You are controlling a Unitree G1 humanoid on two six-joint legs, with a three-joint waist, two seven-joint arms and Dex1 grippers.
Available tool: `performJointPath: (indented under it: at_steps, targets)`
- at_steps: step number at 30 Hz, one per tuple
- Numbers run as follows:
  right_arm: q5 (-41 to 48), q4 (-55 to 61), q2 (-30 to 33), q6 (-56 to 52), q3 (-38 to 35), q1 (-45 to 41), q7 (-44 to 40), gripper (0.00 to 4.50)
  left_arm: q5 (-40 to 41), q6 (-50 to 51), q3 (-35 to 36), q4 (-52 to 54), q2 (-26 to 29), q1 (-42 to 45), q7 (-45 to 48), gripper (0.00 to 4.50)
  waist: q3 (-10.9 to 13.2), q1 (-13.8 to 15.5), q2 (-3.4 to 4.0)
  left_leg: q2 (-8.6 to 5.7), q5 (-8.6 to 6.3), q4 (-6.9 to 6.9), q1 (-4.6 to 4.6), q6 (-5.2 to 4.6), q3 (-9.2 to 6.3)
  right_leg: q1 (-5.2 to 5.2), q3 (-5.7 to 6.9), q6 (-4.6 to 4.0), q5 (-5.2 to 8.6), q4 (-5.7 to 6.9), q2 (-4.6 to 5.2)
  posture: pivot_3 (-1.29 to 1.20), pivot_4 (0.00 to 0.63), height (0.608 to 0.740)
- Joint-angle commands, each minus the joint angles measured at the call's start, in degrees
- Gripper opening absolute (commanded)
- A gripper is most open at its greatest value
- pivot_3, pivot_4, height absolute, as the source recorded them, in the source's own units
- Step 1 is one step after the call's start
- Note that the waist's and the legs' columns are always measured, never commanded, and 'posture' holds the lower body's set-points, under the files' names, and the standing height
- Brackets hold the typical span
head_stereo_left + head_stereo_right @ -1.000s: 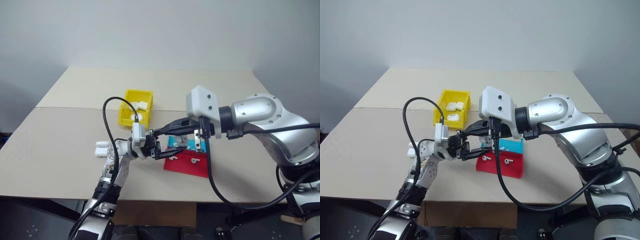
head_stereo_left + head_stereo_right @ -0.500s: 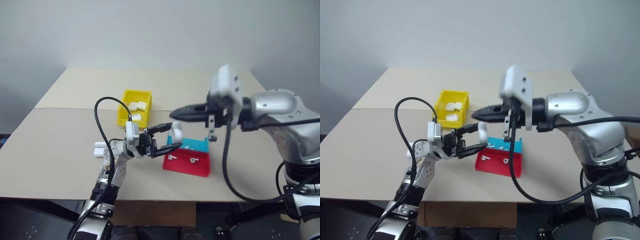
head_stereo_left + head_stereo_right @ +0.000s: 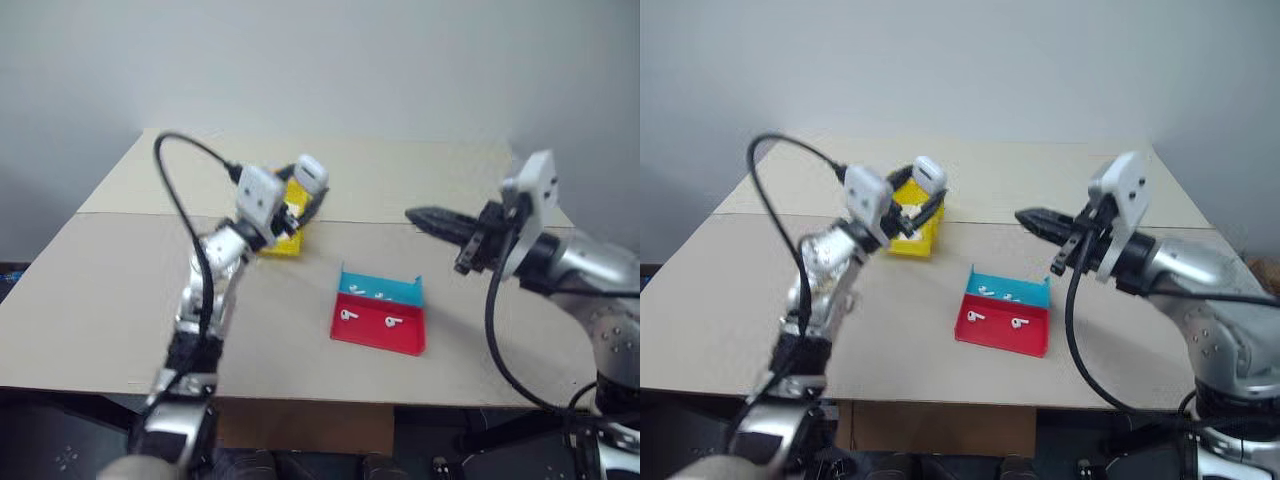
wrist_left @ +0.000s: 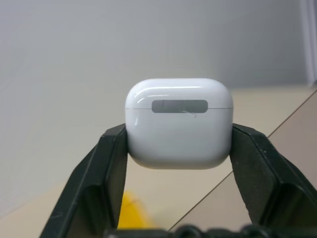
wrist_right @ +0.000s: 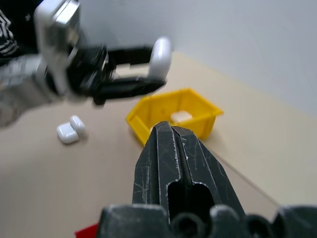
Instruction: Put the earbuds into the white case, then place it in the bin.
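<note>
My left gripper (image 3: 306, 190) is shut on the white case (image 4: 178, 123), whose lid is closed. It holds the case (image 3: 311, 172) up in the air just over the yellow bin (image 3: 912, 238), which it partly hides. Another case (image 5: 181, 116) lies inside the bin (image 5: 143, 121). My right gripper (image 3: 415, 215) is shut with nothing in it and points left above the table, well to the right of the bin. Earbuds (image 3: 347, 315) lie in the red tray (image 3: 385, 340), and more earbuds (image 3: 378, 296) in the teal tray (image 3: 402, 293).
Two spare white cases (image 5: 69, 130) lie on the table beyond the left arm. The red and teal trays sit side by side in the middle of the tan table (image 3: 100, 290), between my two arms. A seam crosses the tabletop under the bin.
My left gripper has carried the case up and away from beside the trays to over the yellow bin. The right gripper has drawn back to the right, away from the case.
</note>
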State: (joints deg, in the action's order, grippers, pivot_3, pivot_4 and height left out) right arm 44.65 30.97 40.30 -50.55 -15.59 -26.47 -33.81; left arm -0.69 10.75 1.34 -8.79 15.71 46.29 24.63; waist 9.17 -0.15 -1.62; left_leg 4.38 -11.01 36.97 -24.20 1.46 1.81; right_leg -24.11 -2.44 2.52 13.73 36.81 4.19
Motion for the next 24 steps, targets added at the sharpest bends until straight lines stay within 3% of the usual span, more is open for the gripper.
performJointPath:
  at_steps: [1, 5, 14, 19, 24]
  targets:
    - [-0.9, 1.6, 0.4, 0.4, 1.0, 0.7, 1.7, 0.02, -0.2, 10.5, 2.5, -3.4, -3.2, 4.7, -9.5, 2.78, 0.0, -0.1, 0.0, 0.0, 0.0, 0.0, -0.01, 0.0, 0.0, 0.0, 0.02, 0.01, 0.0, -0.01, 0.01, 0.0, 0.15, 0.74]
    - [-2.2, -0.1, 0.8, 1.4, 3.1, 0.0, 1.3, 0.02, -4.9, 12.8, 0.2, -10.5, -4.1, 6.9, -16.1, 2.78, 0.0, -0.2, -0.01, -0.02, 0.0, -0.06, -0.02, 0.0, -0.01, -0.02, 0.04, 0.03, 0.02, -0.03, 0.01, 0.0, 0.15, 0.74]
    - [-4.3, 0.2, 1.5, 1.0, 4.7, 0.9, 1.8, 0.02, -3.8, 12.9, -0.3, -22.1, -3.5, 10.7, -16.8, 2.78, 0.0, -0.5, -0.06, -0.04, 0.0, -0.07, -0.08, 0.0, -0.02, -0.05, 0.04, 0.02, 0.02, -0.05, 0.03, 0.0, 0.15, 0.74]
    - [-5.2, 1.3, 1.8, 0.2, 5.8, 1.9, 2.6, 0.0, -3.3, 12.5, 0.0, -25.6, -3.8, 11.9, -17.5, 4.43, 0.0, -0.5, -0.06, -0.04, 0.0, -0.08, -0.09, 0.0, -0.01, -0.06, 0.04, 0.03, 0.02, -0.05, 0.04, 0.0, 0.15, 0.74]
    - [-5.7, 1.4, 1.6, 0.1, 6.3, 2.0, 3.0, 0.0, -2.5, 9.5, 0.3, -26.4, -4.0, 11.8, -17.0, 4.47, 0.0, -0.5, -0.06, -0.05, 0.01, -0.07, -0.07, 0.01, -0.02, -0.06, 0.04, 0.03, 0.02, -0.02, 0.05, 0.0, 0.15, 0.74]
